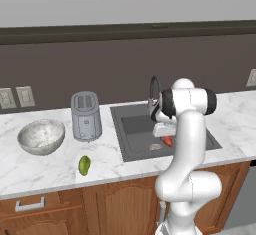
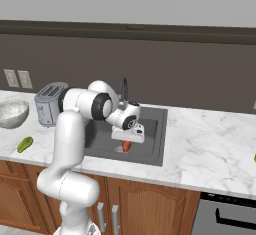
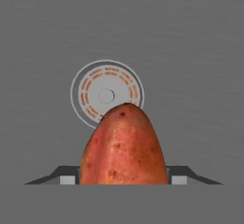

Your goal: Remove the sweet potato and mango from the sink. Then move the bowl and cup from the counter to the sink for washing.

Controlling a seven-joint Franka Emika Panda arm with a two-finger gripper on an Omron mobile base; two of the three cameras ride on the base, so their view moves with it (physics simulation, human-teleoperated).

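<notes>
- In the sink (image 1: 135, 129), over its near right part, the gripper (image 1: 166, 140) points down with the sweet potato (image 1: 168, 141) between its fingers; the jaws are closed on the potato, one dark fingertip (image 3: 66, 178) showing at each side of it in the hand view.
- The sweet potato (image 3: 124, 147) is orange-red with dark specks, and its tapered end points toward the round drain (image 3: 106, 95) in the grey sink floor.
- From the right base view the sweet potato (image 2: 126, 146) hangs below the white hand, just above the sink floor (image 2: 150, 139); whether it touches the floor I cannot tell.
- The curved faucet (image 1: 154, 91) rises at the far edge of the sink, behind the arm.
- On the marble counter (image 1: 50, 166) left of the sink, the mango (image 1: 84, 165) lies near the front edge, well apart from the sink.
- The bowl (image 1: 41, 136) sits farther left, upright, beside a grey toaster (image 1: 85, 115) that stands between it and the sink.
- Two wall outlets (image 1: 15, 97) sit on the dark backsplash at far left.
</notes>
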